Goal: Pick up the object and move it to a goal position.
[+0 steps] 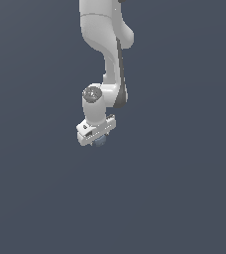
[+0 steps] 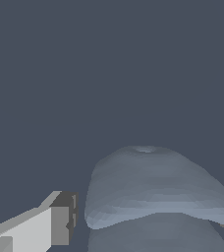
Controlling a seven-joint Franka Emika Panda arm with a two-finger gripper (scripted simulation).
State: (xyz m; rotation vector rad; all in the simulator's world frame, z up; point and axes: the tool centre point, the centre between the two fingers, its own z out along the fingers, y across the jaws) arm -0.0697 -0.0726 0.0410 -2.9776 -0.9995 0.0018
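Wrist view: we see object (image 2: pixel 153 187) filling gap between gripper (image 2: pixel 148 216) fingers (image 2: pixel 60 221) (one finger just beside it, gap visible; other mostly hidden). Grip contact: we cannot tell. Exterior view: object (image 1: pixel 101 141) tucked under gripper (image 1: pixel 98 139), arm (image 1: pixel 107 54) rising behind.

Plain dark slate-grey backdrop (image 1: pixel 184 198)

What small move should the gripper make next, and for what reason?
Probably close the fingers. In the wrist view the grey-blue lump sits between the gripper's two fingers, with a visible gap next to the one finger that shows clearly. In the exterior view the lump peeks out just under the gripper. Whether the other finger already touches it cannot be told.
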